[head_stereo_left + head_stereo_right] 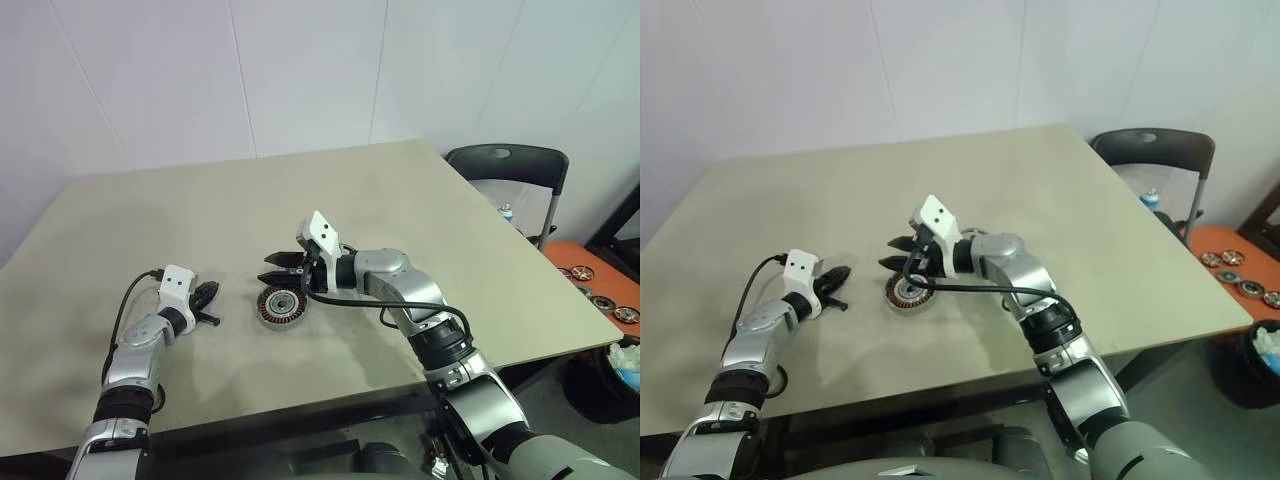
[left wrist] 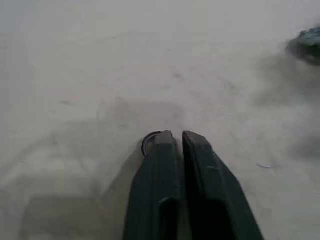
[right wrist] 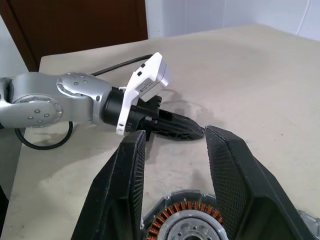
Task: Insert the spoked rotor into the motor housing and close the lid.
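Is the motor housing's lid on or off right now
Off. The motor housing lies flat on the table with its copper windings and silvery hub uncovered, below the right end effector.

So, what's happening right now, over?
Left gripper shut, small dark ring at its tip, grip unclear. Right gripper open above motor housing. Nothing blocking.

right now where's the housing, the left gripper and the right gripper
housing (image 1: 279,305), left eye view, on its copper windings
left gripper (image 2: 178,136), left wrist view, between its shut fingertips
right gripper (image 3: 175,137), right wrist view, midway between its open fingertips
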Controlling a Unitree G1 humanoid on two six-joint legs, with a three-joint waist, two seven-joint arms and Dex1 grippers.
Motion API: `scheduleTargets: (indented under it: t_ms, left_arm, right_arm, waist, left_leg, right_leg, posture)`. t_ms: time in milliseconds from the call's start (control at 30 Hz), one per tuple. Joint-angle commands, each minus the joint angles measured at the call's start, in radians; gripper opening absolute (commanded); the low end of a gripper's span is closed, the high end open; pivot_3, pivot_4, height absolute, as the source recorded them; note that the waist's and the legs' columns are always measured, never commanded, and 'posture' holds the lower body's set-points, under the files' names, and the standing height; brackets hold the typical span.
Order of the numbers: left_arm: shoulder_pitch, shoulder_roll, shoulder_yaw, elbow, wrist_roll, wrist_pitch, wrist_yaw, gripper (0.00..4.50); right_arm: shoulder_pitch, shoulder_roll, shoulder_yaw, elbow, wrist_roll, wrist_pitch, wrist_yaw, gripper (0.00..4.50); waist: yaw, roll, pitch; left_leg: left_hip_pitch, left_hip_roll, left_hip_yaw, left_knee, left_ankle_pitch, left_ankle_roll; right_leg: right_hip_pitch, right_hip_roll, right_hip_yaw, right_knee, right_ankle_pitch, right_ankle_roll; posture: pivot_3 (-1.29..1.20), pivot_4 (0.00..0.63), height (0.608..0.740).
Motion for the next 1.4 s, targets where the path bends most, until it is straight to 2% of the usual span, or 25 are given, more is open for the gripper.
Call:
scheduleTargets:
  t_ms: [33, 100, 200, 400, 533, 567, 933, 1033, 1233, 1333, 1400]
  left_arm:
    - [0.010, -0.004, 0.006, -0.051, -0.034, -0.011, -0.037, 0.34]
    - [0.011, -0.001, 0.016, -0.082, -0.060, -0.016, -0.063, 0.34]
    - [0.013, 0.005, 0.010, -0.121, -0.073, 0.004, -0.084, 0.90]
    - [0.013, 0.007, 0.004, -0.122, -0.053, 0.028, -0.059, 2.90]
    - [-0.026, 0.012, 0.003, -0.028, 0.023, 0.028, 0.074, 4.26]
    - [-0.027, 0.012, -0.004, -0.019, 0.030, 0.037, 0.083, 4.48]
    - [-0.059, -0.040, -0.054, 0.127, 0.065, 0.090, 0.138, 4.48]
    - [-0.065, -0.038, -0.050, 0.162, 0.060, 0.109, 0.128, 3.89]
    - [-0.075, -0.025, -0.025, 0.197, 0.051, 0.136, 0.143, 1.96]
    - [-0.073, -0.022, -0.027, 0.195, 0.053, 0.133, 0.138, 1.12]
    - [-0.070, -0.026, -0.024, 0.184, 0.048, 0.118, 0.137, 1.12]
  right_arm:
    - [-0.034, -0.005, -0.041, -0.003, 0.026, -0.028, 0.000, 1.98]
    - [-0.033, -0.013, -0.039, 0.012, 0.017, -0.039, -0.002, 1.98]
    - [-0.028, -0.010, -0.029, 0.018, 0.014, -0.050, -0.008, 1.98]
    - [-0.013, -0.003, -0.014, 0.009, 0.008, -0.064, -0.021, 1.98]
    - [-0.013, -0.005, -0.014, 0.007, 0.007, -0.065, -0.027, 1.98]
    - [-0.014, -0.005, -0.014, 0.004, 0.007, -0.065, -0.028, 1.98]
    - [-0.010, -0.001, -0.019, -0.014, 0.010, -0.065, -0.051, 1.98]
    - [-0.012, -0.004, -0.023, -0.012, 0.009, -0.070, -0.059, 1.98]
    - [-0.019, -0.006, -0.028, -0.016, 0.014, -0.074, -0.067, 1.98]
    - [-0.024, -0.009, -0.030, -0.006, 0.013, -0.079, -0.067, 1.98]
    - [-0.026, -0.011, -0.030, 0.003, 0.010, -0.086, -0.067, 1.98]
  waist:
    - [0.000, -0.001, 0.000]
    - [-0.001, -0.002, 0.001]
    - [-0.001, -0.003, 0.002]
    - [-0.003, -0.003, 0.002]
    - [-0.001, -0.003, 0.002]
    - [0.000, -0.003, 0.002]
    - [0.001, -0.001, 0.001]
    - [0.002, 0.000, 0.000]
    - [-0.003, 0.001, 0.001]
    - [-0.005, 0.002, 0.001]
    - [-0.005, 0.002, 0.001]
  left_leg:
    - [-0.001, 0.000, -0.001, 0.000, 0.000, 0.000]
    - [-0.001, 0.000, -0.001, 0.000, 0.000, 0.000]
    - [-0.004, 0.000, -0.001, 0.000, 0.000, 0.000]
    - [-0.007, 0.000, -0.001, -0.001, 0.000, 0.000]
    - [-0.007, 0.000, -0.001, 0.000, 0.000, 0.000]
    - [-0.007, 0.000, -0.001, 0.000, 0.000, 0.000]
    - [0.003, 0.000, -0.001, 0.001, 0.000, 0.000]
    - [0.004, 0.000, -0.001, 0.001, 0.000, 0.000]
    - [0.017, 0.001, -0.002, -0.001, 0.000, -0.001]
    - [0.017, 0.002, -0.002, -0.001, -0.002, -0.003]
    - [0.017, 0.002, -0.002, -0.001, -0.001, -0.003]
  right_leg:
    - [0.000, 0.000, 0.000, 0.000, 0.000, 0.000]
    - [-0.001, 0.000, 0.000, -0.001, 0.000, 0.000]
    - [-0.003, 0.000, 0.000, -0.001, 0.000, 0.000]
    - [-0.006, 0.000, 0.000, -0.001, 0.000, 0.000]
    - [-0.006, 0.000, 0.000, -0.001, 0.000, 0.000]
    - [-0.006, 0.000, 0.000, -0.001, 0.000, 0.000]
    - [0.004, 0.000, -0.001, 0.000, 0.000, 0.000]
    - [0.006, 0.000, -0.002, 0.000, 0.000, 0.001]
    - [0.019, 0.001, -0.002, -0.001, -0.003, 0.005]
    - [0.019, 0.001, -0.002, -0.001, -0.004, 0.005]
    - [0.019, 0.001, -0.002, -0.001, -0.003, 0.005]
  posture:
    - [0.00, 0.000, 0.740]
    - [0.00, 0.000, 0.740]
    - [0.00, 0.000, 0.740]
    - [0.00, 0.000, 0.740]
    - [0.00, 0.000, 0.740]
    - [0.00, 0.000, 0.740]
    - [0.00, 0.000, 0.740]
    - [0.00, 0.000, 0.740]
    - [0.00, 0.000, 0.740]
    - [0.00, 0.000, 0.740]
    - [0.00, 0.000, 0.740]
